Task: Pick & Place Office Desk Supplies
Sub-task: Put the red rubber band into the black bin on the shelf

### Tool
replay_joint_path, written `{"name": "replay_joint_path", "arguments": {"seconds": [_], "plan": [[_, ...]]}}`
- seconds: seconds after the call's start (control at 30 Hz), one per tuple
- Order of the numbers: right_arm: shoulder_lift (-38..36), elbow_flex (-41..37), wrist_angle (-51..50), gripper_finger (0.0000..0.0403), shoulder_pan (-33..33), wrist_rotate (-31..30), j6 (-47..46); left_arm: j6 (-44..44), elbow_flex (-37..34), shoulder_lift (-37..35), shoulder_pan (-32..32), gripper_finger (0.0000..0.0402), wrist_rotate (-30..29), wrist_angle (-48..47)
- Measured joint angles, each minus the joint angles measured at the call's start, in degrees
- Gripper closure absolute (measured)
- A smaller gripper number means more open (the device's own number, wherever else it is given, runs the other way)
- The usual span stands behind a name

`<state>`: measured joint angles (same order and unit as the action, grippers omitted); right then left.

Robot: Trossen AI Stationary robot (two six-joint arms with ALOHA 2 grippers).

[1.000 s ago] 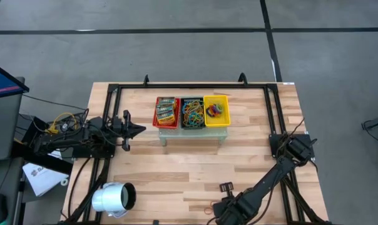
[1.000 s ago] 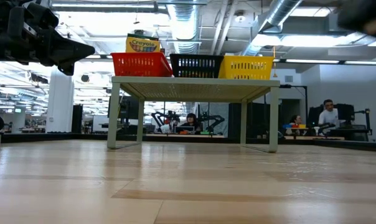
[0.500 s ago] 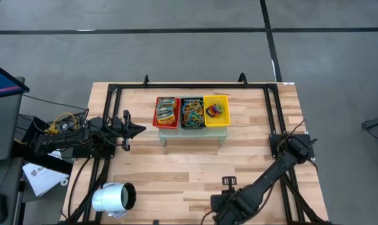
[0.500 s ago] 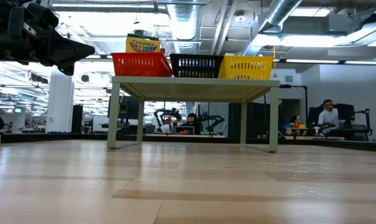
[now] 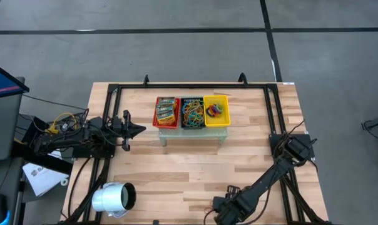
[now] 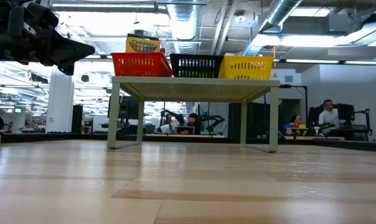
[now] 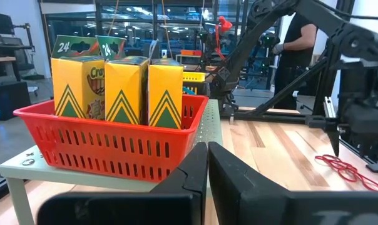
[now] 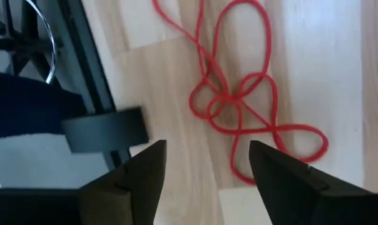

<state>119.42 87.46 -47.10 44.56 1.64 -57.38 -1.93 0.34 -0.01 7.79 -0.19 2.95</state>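
Wide wooden table [image 5: 176, 169], with a small raised stand [image 5: 192, 132] near its far middle carrying three mesh baskets: red basket [image 5: 166, 112] with upright yellow crayon boxes [image 7: 120, 87], black basket [image 5: 193, 112] heaped with mixed coloured bands, yellow basket [image 5: 216, 110] with a few more. Off to the near left, a large white cylinder [image 5: 112, 199], not part of the job. Left gripper [image 5: 131, 130] parked just left of the stand at basket height, fingers pressed together, nothing between them; best left waiting there. Right gripper [image 8: 204, 181] low at the near edge of the table, pointed down, fingers spread wide and empty, a bare gap between the two tips. Directly beyond that gap, flat on the wood beside the black frame rail [image 8: 95, 81], a tangle of red rubber bands [image 8: 239, 100], several thin loops knotted over one another. Likely step: closing in for the pick. Worth centring on the dense knot where the loops cross rather than on a single outlying strand; worth descending until the tips all but touch the boards, since bands this thin slip under a high pinch. Risk of snagging only one loop and dragging the rest, or of nudging the rail. After a firm close, a straight lift, then on toward the black basket.
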Motion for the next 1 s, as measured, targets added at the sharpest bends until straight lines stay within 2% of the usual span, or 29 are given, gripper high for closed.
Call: {"name": "replay_joint_path", "arguments": {"seconds": [0.17,0.33,0.43,0.6,0.63,0.77,1.0], "plan": [[-0.02,-3.91,3.78,0.0181,-0.04,-0.04,-1.16,-0.02,0.00,0.00,0.00,0.0394,0.00,0.01],[-0.39,-6.00,5.83,0.0203,0.01,0.72,-2.07,0.00,0.00,0.00,0.00,0.0394,0.00,0.00],[-0.42,-6.13,5.37,0.0249,0.02,-0.40,-2.09,0.00,0.00,0.00,0.00,0.0394,0.00,0.02],[-0.35,-6.30,3.77,0.0376,-0.38,-1.64,-2.21,0.00,0.00,0.00,0.00,0.0394,0.00,0.03],[-0.33,-6.30,3.55,0.0389,-0.53,-1.60,-2.21,0.00,0.00,0.00,0.00,0.0394,0.00,0.03],[-0.28,-6.27,3.53,0.0382,-0.81,-1.58,-2.17,-0.02,0.00,0.00,0.00,0.0394,0.00,0.03],[-1.27,-3.19,3.06,0.0398,0.06,-1.54,1.19,0.00,0.00,0.00,0.00,0.0394,0.00,0.03]]}}
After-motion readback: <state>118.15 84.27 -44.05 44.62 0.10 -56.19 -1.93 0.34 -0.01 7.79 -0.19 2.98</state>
